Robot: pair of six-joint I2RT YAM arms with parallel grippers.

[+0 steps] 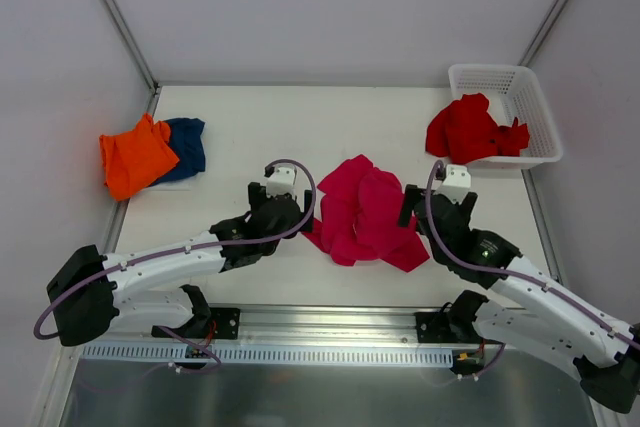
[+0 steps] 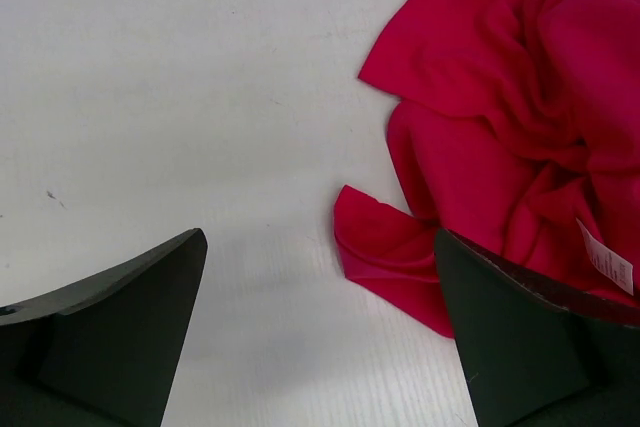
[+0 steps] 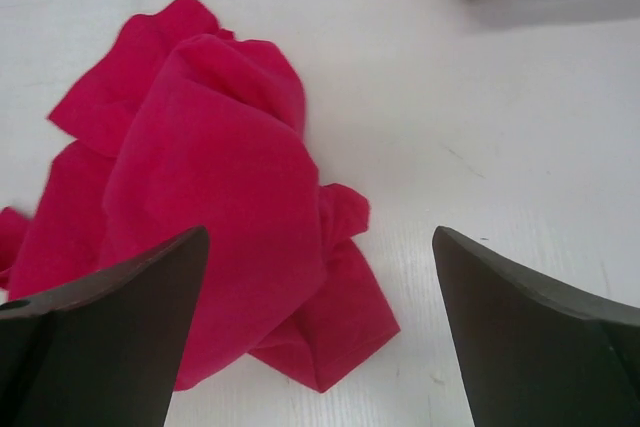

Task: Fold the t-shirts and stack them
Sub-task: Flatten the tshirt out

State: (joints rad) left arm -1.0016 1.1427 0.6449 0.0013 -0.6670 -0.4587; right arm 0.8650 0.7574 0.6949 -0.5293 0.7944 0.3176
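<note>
The pink shirt (image 1: 362,209) lies crumpled in the middle of the table (image 1: 260,127), not folded yet. Farther back on the left, an orange shirt (image 1: 135,157) lies partly on a blue shirt (image 1: 188,145). Both look folded. At the far right, a red shirt (image 1: 470,129) spills from a white basket (image 1: 535,112), unfolded. Both arms reach in well above the table. The left gripper (image 1: 303,217) and right gripper (image 1: 410,205) sit just beside the pink shirt, one on each side. Both are wide open, holding nothing.
</note>
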